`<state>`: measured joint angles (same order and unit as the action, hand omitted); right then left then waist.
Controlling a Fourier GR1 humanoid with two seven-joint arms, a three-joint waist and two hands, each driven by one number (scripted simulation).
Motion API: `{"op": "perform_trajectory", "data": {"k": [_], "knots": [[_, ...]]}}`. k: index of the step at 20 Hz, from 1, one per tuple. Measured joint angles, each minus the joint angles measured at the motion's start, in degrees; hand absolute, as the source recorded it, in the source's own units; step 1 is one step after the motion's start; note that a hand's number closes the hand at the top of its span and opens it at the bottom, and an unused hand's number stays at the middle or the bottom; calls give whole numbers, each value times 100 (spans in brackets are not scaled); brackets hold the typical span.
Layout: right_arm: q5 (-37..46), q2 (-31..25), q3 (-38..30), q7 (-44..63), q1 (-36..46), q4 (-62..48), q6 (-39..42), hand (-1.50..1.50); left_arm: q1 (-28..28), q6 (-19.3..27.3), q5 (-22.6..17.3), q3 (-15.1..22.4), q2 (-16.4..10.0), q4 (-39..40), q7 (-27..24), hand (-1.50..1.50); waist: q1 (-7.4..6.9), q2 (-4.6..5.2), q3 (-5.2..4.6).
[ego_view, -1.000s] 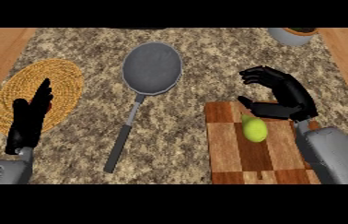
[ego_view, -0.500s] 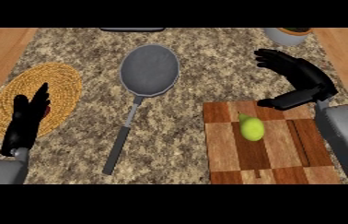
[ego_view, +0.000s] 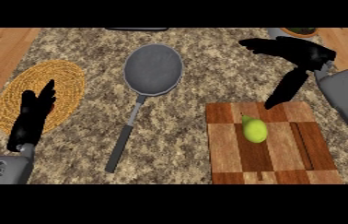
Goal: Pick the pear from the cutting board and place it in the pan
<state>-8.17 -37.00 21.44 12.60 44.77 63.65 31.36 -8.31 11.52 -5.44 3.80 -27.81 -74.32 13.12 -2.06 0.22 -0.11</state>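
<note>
In the head view, we look down on the speckled brown stone surface [ego_view: 204,96]. The small yellow-green pear [ego_view: 255,130] lies on the brown checkered wooden cutting board [ego_view: 272,165] at the lower right, near the board's far edge. Nothing touches the pear.

Our black right hand [ego_view: 302,56] hangs over the far right corner of the board, near the pear but apart from it. It is wide open and holds nothing. Its fingers stretch out to the left and its thumb points down toward the board's far edge. We think it is spread this wide so the pear can fit inside it.

The round grey metal pan [ego_view: 153,68] sits in the middle of the surface, well apart from the board on its left. Its long dark handle [ego_view: 125,142] points back toward us. The pear is not in it yet.

Our black left hand [ego_view: 34,114] rests at the left, open, fingers up, over the edge of the round woven straw mat [ego_view: 65,80]. We think it waits there because the pear is on the other side.

We think the pick is not done yet. The pear is round, so it could roll if we bump it.
</note>
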Motion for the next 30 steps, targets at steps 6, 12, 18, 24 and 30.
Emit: {"op": "perform_trajectory", "data": {"k": [6,12,18,24,30], "knots": [[646,274,806,602,685,-192,848,-150,7,-33,39,-59,-6,65,-51,0,8,6,2],[1214,642,1255,802,861,-328,1445,-150,91,-7,99,-145,38,-23,-2,0,97,-11,7],[1643,824,1299,1055,488,-56,1784,-150,148,-136,136,-326,52,31,-38,0,171,-25,9],[2482,958,1299,784,91,6,1707,-150,211,-261,220,-471,134,20,-83,0,176,-20,10],[3224,1057,1280,458,-189,-70,1722,-150,219,-353,349,-590,219,44,-113,0,173,-20,11]]}}
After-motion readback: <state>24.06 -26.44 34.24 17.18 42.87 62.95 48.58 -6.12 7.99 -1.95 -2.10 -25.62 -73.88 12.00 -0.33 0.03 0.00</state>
